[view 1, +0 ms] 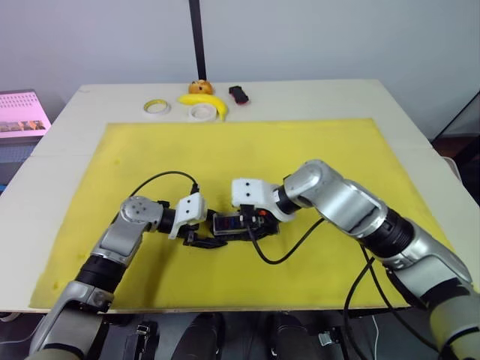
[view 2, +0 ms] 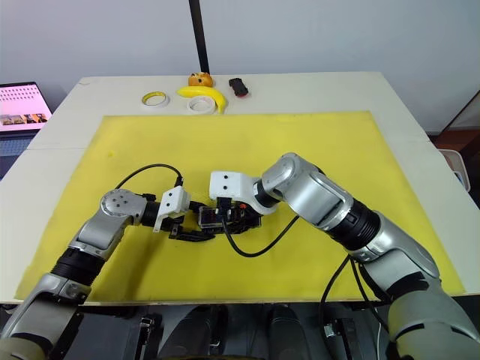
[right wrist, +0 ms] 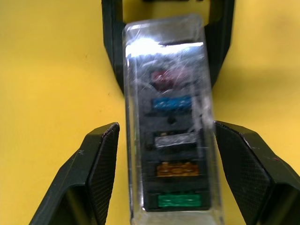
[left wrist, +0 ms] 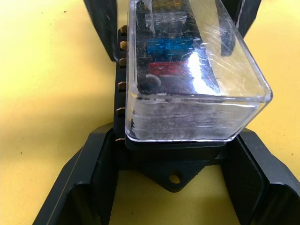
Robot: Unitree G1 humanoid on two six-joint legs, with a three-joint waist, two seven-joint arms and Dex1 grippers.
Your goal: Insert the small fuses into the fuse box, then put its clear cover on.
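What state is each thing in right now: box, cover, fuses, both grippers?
fuse box: on the yellow mat, between both grippers.
clear cover: on the box, over the fuses.
small fuses: seated in slots under the cover; red, blue, grey, amber and green show.
left gripper: closed on the box end.
right gripper: open, fingers apart from the cover.

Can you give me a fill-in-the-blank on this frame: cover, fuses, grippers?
1. The clear cover sits on the ____.
2. Seen through the cover, the fuse next to the red fuse is ____.
3. The right gripper has its fingers ____ on either side of the box.
4. Everything rests on a ____ mat.

Missing words: fuse box; blue; open; yellow
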